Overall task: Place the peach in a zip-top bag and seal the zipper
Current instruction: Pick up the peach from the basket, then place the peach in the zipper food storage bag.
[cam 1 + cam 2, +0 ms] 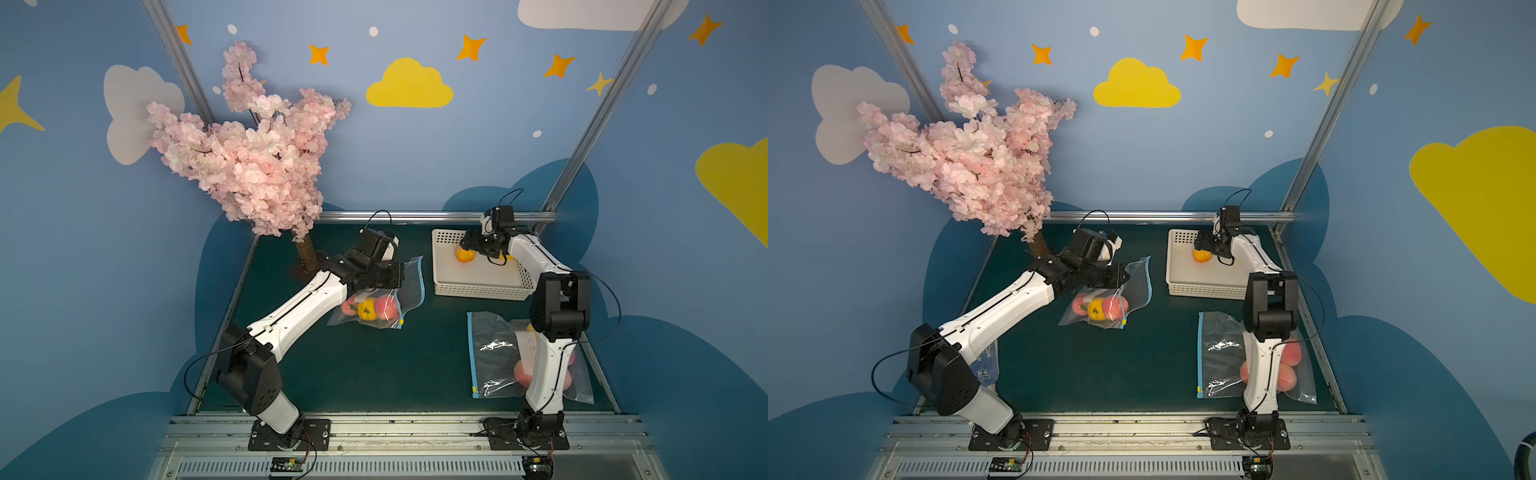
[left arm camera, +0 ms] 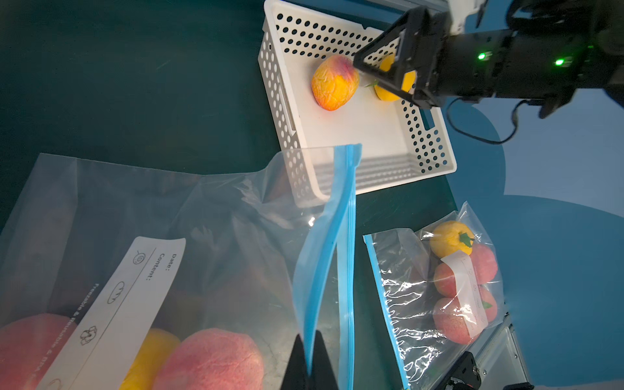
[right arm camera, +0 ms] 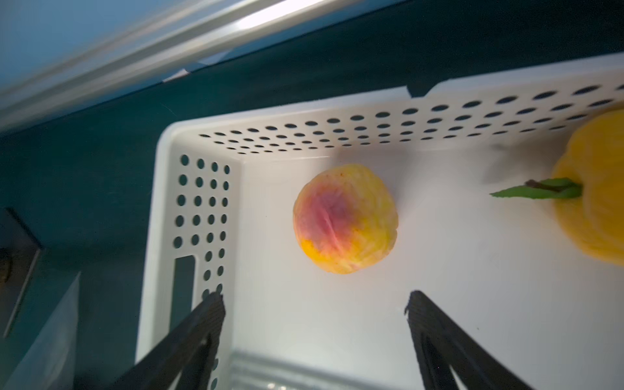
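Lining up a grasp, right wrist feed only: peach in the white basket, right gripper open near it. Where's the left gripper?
Observer: Left gripper is shut on the zip-top bag at its blue zipper strip, lifting one side; the mouth is open.
Operator: Bag empty?
Observer: No. Pink peaches and a yellow fruit already lie inside.
Operator: Any other bag?
Observer: A second bag lies flat by the base of the right arm, also holding fruit.
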Available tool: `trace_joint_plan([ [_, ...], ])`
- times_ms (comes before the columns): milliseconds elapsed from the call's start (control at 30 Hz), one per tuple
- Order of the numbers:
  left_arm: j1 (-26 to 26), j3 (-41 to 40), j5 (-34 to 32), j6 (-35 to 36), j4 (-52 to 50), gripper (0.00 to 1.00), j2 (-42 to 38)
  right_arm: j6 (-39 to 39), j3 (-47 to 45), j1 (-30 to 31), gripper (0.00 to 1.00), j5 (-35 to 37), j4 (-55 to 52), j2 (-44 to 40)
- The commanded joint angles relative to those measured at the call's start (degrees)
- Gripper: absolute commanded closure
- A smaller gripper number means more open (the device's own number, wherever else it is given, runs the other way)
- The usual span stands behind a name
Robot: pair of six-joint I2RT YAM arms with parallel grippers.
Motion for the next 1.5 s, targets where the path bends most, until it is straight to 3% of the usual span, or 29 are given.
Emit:
trace_joint_plan([
  [0, 0.18, 1.16, 0.34, -0.21, -0.46, 0.97, 0.05, -0.49, 4.86, 0.53, 0.12, 3.82, -4.47, 3.19],
  [267, 0.23, 2.05, 0.76, -0.2, -0.87, 0.97, 1.12, 0.23, 11.81, 1.1, 0.15, 6.2, -3.33, 11.39],
  [400, 0.24, 2.27, 0.63, 0.03, -0.96, 0.97, 1.07, 0.44, 11.85, 0.86, 0.39, 5.29, -3.76, 10.98],
  [467, 0.27, 2.36, 0.59, 0.04, -0.96, 0.97, 1.18, 0.54, 10.91, 0.84, 0.45, 5.34, -3.77, 9.34],
  [667, 0.23, 2.62, 1.02, 0.16, -0.96, 0.97, 0.9, 1.76, 5.55, 0.76, 0.46, 1.93, -4.36, -1.54],
  [900, 0.27, 2.78, 0.07, -0.37, -1.38, 0.97, -0.27, 1.48, -11.34, 2.69, 0.48, -13.37, 3.5, -22.08],
  [1133, 0.29, 3.58, -0.94, -1.15, -1.88, 0.97, -1.17, 2.97, -27.92, 9.21, 0.48, -24.44, 14.36, -38.38],
  [1467, 0.19, 6.17, -2.58, -0.81, -3.57, 0.97, -3.01, 7.43, -38.89, 18.88, 0.48, -28.19, 24.44, -46.81],
])
